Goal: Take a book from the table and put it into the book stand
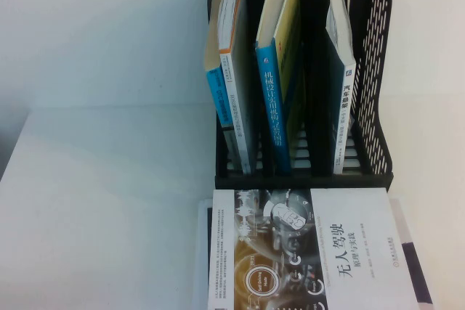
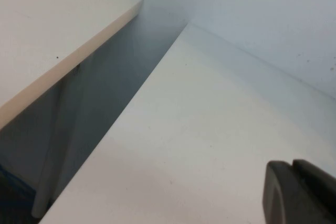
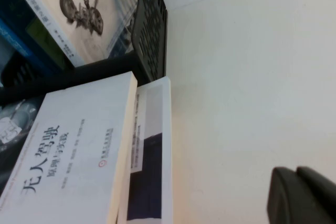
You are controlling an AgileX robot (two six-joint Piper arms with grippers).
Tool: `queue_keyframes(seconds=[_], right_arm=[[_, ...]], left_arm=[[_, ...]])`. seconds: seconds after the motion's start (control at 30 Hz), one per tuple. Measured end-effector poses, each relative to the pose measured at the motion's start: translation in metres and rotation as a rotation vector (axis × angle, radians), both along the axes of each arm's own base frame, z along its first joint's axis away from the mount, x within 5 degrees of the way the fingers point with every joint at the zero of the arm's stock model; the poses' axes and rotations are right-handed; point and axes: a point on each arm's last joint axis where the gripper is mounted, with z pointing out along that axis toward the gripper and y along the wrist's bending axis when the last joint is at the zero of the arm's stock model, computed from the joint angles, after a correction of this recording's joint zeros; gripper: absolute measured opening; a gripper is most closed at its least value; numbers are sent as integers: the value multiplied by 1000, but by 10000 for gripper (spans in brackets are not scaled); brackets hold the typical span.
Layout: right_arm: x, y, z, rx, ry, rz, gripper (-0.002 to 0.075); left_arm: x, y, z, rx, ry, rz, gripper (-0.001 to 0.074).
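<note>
The book [image 1: 305, 252], white with a black-grey-gold circuit graphic and a black Chinese title, lies flat on the white table [image 1: 109, 201] just in front of the book stand [image 1: 370, 70]. It rests on another book. It also shows in the right wrist view [image 3: 68, 156], with the stand [image 3: 152, 30] behind it. Neither gripper shows in the high view. My left gripper [image 2: 291, 169] hangs shut and empty over bare table [image 2: 210, 129], away from the book. My right gripper [image 3: 295, 174] is shut and empty over the table [image 3: 247, 77], beside the book's right side.
The stand holds several upright books: a blue-spined one [image 1: 272, 99] in the middle slot, others at left [image 1: 236, 70] and right [image 1: 343, 85]. A second book with a dark cover [image 3: 149, 171] lies under the white one. A second tabletop [image 2: 47, 30] stands to the left, across a gap.
</note>
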Motion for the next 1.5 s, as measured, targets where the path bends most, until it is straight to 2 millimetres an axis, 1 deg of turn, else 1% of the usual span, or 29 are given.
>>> queue_keyframes(seconds=[1.37,1.5], right_arm=[[0,0,0,0,0,0,-4],[1,-1,2,1,-32,-8,-4]], left_arm=[[0,0,0,6,2,1,-4],[1,-1,3,8,-37,-12,-4]])
